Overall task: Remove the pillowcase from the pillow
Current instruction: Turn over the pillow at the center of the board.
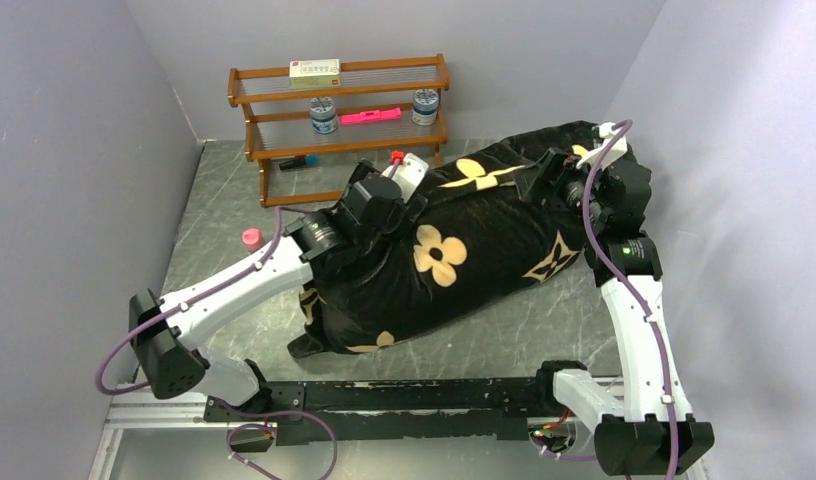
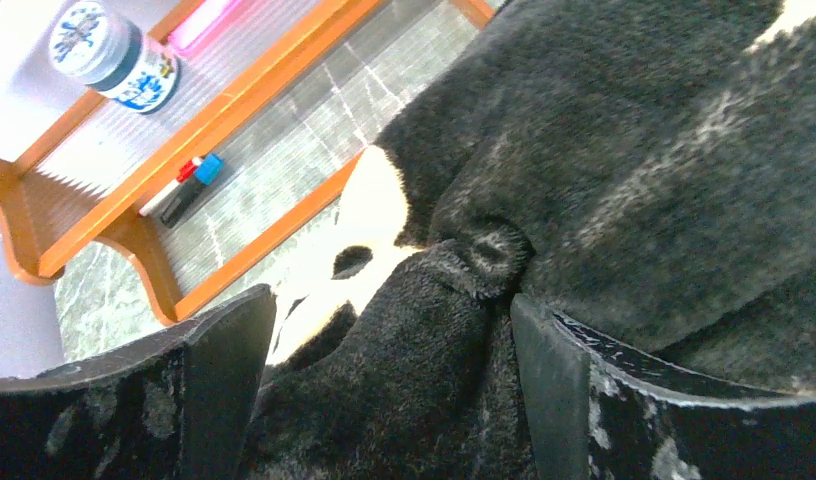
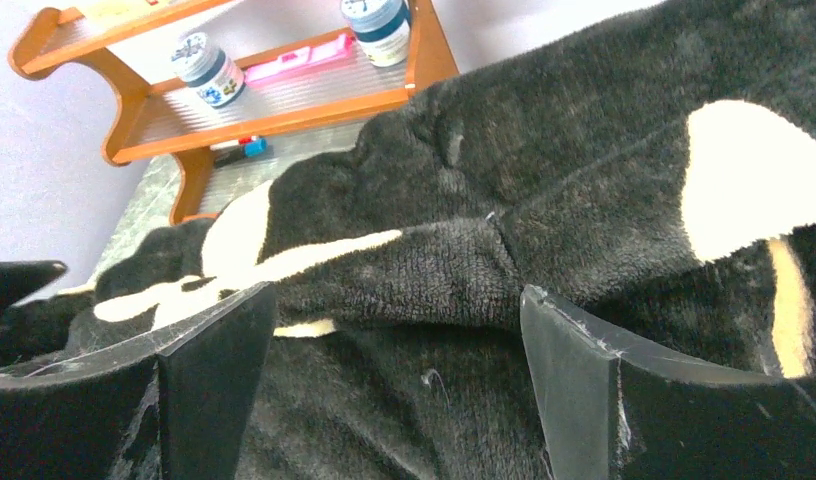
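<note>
Grey marbled surface (image 1: pixel 214 200) carried the black pillowcase (image 1: pixel 454 250), lying diagonally before a wooden shelf (image 1: pixel 339 100) and bulging over the pillow, none of which showed. Over it, the left gripper (image 2: pixel 394 320) and the right gripper (image 3: pixel 399 320) each had fingers spread, a plush ridge between them unpinched. Stripping seemed not yet begun. Next, each would need to close on cloth near the opening, which I could not locate.
</note>
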`<move>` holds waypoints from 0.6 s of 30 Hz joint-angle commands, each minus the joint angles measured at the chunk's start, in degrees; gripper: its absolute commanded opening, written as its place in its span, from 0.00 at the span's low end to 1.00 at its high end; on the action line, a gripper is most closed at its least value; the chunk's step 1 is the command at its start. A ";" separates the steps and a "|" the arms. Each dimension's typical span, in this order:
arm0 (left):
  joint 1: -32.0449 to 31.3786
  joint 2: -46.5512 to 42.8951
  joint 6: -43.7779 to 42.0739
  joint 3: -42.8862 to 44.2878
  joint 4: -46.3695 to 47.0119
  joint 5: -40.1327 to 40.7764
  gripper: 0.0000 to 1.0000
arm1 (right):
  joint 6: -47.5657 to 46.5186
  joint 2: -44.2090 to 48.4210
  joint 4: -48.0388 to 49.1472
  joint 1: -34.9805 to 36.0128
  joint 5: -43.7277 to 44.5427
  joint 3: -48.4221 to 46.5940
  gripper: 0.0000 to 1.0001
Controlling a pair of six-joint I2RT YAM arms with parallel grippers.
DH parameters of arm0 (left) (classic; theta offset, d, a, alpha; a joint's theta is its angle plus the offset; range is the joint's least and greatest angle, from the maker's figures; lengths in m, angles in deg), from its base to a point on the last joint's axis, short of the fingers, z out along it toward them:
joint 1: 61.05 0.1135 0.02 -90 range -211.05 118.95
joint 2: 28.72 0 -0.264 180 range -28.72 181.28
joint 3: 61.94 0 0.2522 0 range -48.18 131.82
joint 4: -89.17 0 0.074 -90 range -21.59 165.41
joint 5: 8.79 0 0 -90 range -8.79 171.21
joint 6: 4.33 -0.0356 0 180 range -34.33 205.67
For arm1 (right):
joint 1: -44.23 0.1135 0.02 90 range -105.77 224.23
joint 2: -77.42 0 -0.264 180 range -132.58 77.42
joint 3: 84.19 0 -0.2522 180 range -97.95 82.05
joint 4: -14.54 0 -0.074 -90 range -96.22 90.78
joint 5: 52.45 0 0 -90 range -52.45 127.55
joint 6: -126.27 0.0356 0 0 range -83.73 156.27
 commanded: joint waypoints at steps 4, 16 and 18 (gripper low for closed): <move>0.02 -5.27 -2.00 -4.76 0.26 8.25 0.96 | 0.07 3.41 1.03 -0.26 -0.05 5.77 0.97; 5.20 -0.48 -0.39 -6.25 0.62 4.03 0.97 | 1.20 3.14 1.60 -0.26 -2.30 2.14 1.00; 6.16 1.84 -0.42 -4.09 -0.56 6.01 0.97 | 1.71 3.24 1.99 -0.18 -2.58 2.73 1.00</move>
